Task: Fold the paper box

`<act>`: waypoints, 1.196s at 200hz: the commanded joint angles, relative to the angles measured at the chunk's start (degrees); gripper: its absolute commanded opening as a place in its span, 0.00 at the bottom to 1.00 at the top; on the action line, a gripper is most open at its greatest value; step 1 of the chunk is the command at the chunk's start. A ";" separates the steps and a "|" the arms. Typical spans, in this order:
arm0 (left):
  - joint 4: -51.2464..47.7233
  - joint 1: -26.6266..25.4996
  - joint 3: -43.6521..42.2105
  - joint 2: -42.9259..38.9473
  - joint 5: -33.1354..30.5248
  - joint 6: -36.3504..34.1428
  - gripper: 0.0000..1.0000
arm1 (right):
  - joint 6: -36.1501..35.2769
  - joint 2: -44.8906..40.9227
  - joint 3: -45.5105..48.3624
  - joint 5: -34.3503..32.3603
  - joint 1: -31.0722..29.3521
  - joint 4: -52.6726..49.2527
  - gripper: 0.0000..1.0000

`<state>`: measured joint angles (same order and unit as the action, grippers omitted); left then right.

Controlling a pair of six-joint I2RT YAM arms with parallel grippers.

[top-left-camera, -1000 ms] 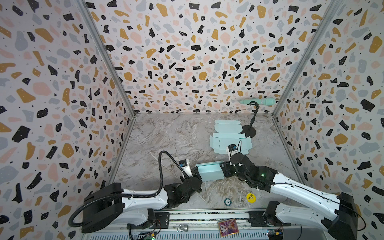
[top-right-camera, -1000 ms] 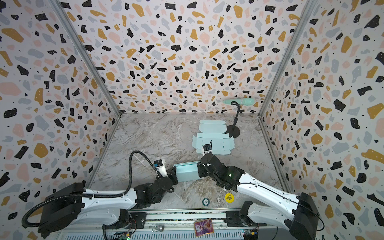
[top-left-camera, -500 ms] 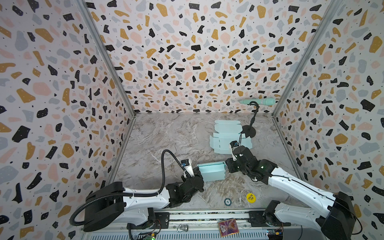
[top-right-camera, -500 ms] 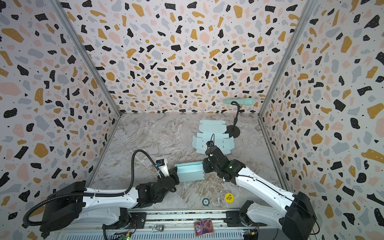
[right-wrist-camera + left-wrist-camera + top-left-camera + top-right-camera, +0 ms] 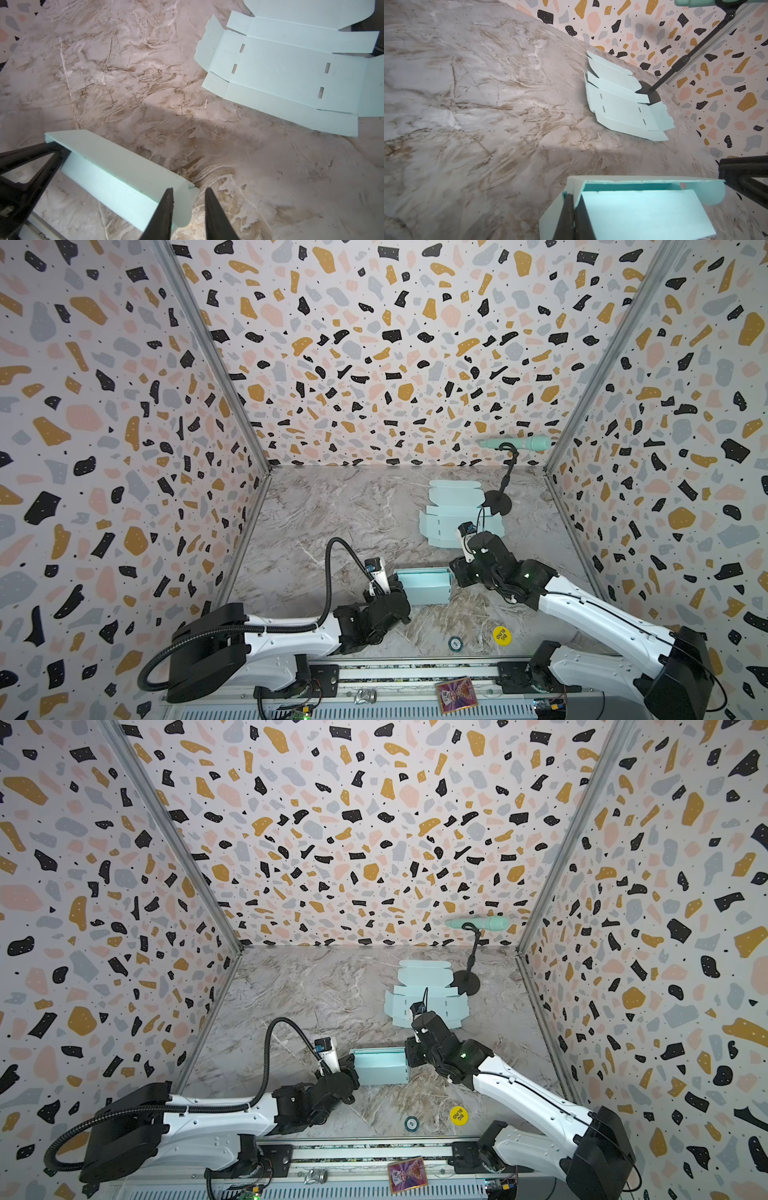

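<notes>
The partly folded pale teal paper box [image 5: 424,587] [image 5: 380,1067] is held up above the marble floor near the front, in both top views. My left gripper [image 5: 574,207] [image 5: 395,583] is shut on the box's left end wall [image 5: 572,187]. At the box's right end, my right gripper [image 5: 189,199] [image 5: 457,576] is open. A rounded end flap [image 5: 187,199] lies between its fingers, close to one finger [image 5: 167,207] and apart from the other. In the left wrist view the box [image 5: 639,212] shows an open slit along its far top edge.
A flat unfolded teal box blank [image 5: 461,514] [image 5: 291,68] lies behind the box, partly over the edge of the black stand base [image 5: 497,502] that holds a teal rod [image 5: 517,443]. A yellow disc [image 5: 501,635] and a small round chip [image 5: 455,643] lie near the front rail.
My right arm's wrist has moved only a little while its jaws narrowed at the box's right end. The left gripper has kept its hold and the box has barely shifted.
</notes>
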<state>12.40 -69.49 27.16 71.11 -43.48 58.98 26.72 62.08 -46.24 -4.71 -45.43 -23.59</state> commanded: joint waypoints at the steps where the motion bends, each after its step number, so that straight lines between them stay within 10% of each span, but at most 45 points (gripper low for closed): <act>1: -5.07 -0.55 0.59 0.59 3.02 -0.71 0.00 | 1.13 -2.77 -0.85 1.11 -0.89 0.23 0.31; 111: -7.41 -0.72 1.85 0.17 2.62 -1.05 0.00 | 0.05 3.48 -1.57 -4.12 -2.03 -1.19 0.33; 189: -10.00 -0.91 3.64 -1.70 1.31 -1.32 0.00 | -1.84 6.43 -4.54 -5.37 -2.71 -2.07 0.00; 239: -14.86 -1.34 7.05 -3.35 -2.13 -2.07 0.00 | -1.63 9.19 -9.57 -9.80 -6.67 -4.14 0.00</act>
<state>0.67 -70.24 32.18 68.64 -43.31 57.82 24.93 70.91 -51.55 -11.97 -50.48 -27.22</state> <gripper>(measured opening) 0.049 0.049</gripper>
